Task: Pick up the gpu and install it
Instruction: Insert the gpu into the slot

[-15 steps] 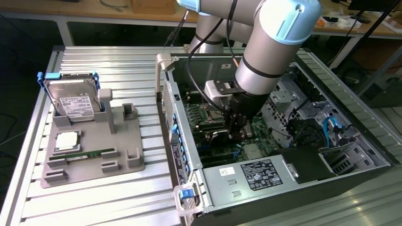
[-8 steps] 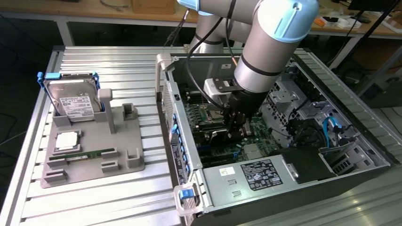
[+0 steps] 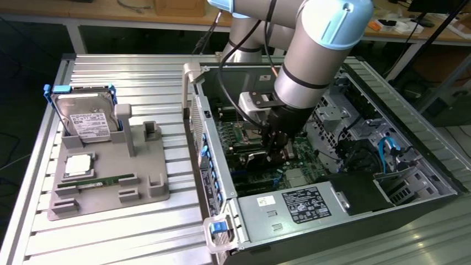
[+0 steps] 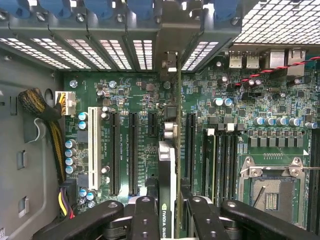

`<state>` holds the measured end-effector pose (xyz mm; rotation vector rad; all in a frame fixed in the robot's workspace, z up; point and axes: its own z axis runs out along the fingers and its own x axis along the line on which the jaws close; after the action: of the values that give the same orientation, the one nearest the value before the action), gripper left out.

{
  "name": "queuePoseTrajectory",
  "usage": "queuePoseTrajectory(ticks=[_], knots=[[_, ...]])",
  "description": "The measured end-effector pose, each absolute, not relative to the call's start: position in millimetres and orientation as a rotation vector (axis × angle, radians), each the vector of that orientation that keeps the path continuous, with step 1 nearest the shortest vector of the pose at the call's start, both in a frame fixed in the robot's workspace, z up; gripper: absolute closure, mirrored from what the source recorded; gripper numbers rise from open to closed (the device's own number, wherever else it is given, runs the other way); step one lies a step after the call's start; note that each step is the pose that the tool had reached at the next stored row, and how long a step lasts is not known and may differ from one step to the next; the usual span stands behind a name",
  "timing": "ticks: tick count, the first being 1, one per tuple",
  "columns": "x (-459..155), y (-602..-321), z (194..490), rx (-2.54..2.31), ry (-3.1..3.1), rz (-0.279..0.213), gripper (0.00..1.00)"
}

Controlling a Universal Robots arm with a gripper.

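Gripper [image 4: 170, 206] closed on gpu [image 4: 167, 165], card held edge-on over motherboard [image 4: 130, 95] middle, bracket end near slotted edge wall of open computer case [image 3: 209, 138]

Exterior view overlooks the case [image 3: 431, 176]; wrist view, behind the hand [image 4: 172, 205], faces its motherboard [image 4: 135, 95].

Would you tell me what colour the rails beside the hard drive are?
Blue rails; the exterior view shows them best.

"NVIDIA QUAD" (rest cut off) on gpu [image 4: 166, 172] edge; power supply label [image 3: 303, 203], hard drive label [image 3: 88, 125] illegible.
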<state>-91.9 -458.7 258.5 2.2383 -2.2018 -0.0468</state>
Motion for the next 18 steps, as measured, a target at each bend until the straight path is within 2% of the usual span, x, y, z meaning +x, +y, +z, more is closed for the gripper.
queuePoseTrajectory(ticks=[18], knots=[[-92.4,-455.0,258.5,2.236,-2.200,-0.039,0.73]])
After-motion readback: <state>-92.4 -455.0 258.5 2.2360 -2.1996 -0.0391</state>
